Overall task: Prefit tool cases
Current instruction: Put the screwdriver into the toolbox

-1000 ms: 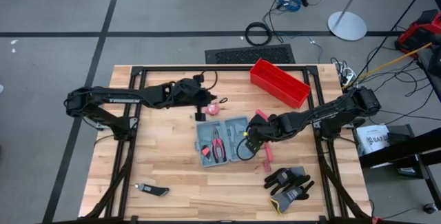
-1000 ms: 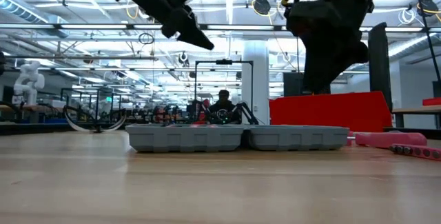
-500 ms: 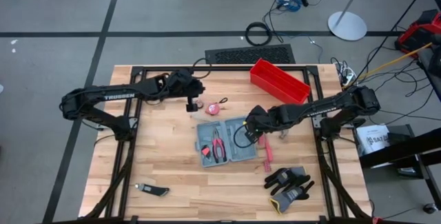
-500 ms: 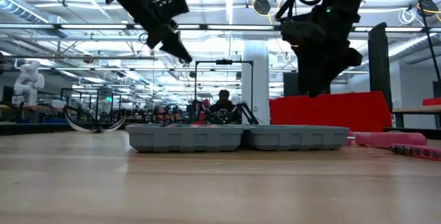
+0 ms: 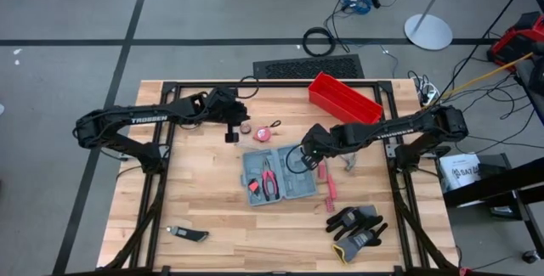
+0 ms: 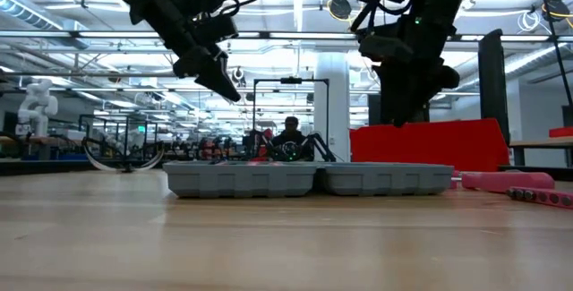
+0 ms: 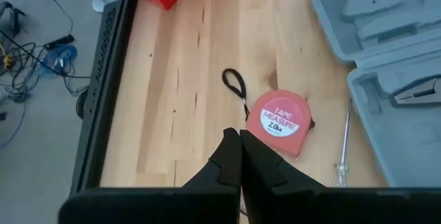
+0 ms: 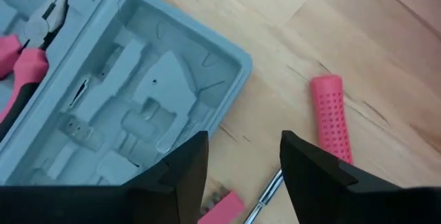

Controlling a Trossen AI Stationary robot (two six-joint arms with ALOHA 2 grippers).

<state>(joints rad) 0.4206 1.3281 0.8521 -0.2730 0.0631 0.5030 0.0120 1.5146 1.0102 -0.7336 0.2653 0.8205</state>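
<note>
The grey-blue tool case (image 5: 279, 172) lies open and flat on the wooden table, its moulded slots facing up (image 8: 124, 93). Pink-handled pliers (image 5: 269, 178) sit in its left half. My right gripper (image 8: 241, 162) hangs open above the far right corner of the case (image 5: 299, 159), touching nothing. My left gripper (image 7: 240, 148) is shut and empty. It hovers above the table just left of a red tape measure (image 7: 281, 122), shown in the high view (image 5: 231, 132). In the low view both grippers (image 6: 219, 85) (image 6: 407, 103) stand well above the case (image 6: 309, 179).
A red open bin (image 5: 344, 102) stands at the far right. A pink-handled tool (image 5: 330, 187) and a screwdriver (image 7: 342, 148) lie beside the case. Black gloves (image 5: 355, 225) lie near right, and a small knife (image 5: 187, 234) near left.
My left gripper has moved toward the table's left edge and a little down, away from the tape measure, staying shut. My right gripper has swung toward the far edge, from over the case's right half to its far right corner. The case has not moved.
</note>
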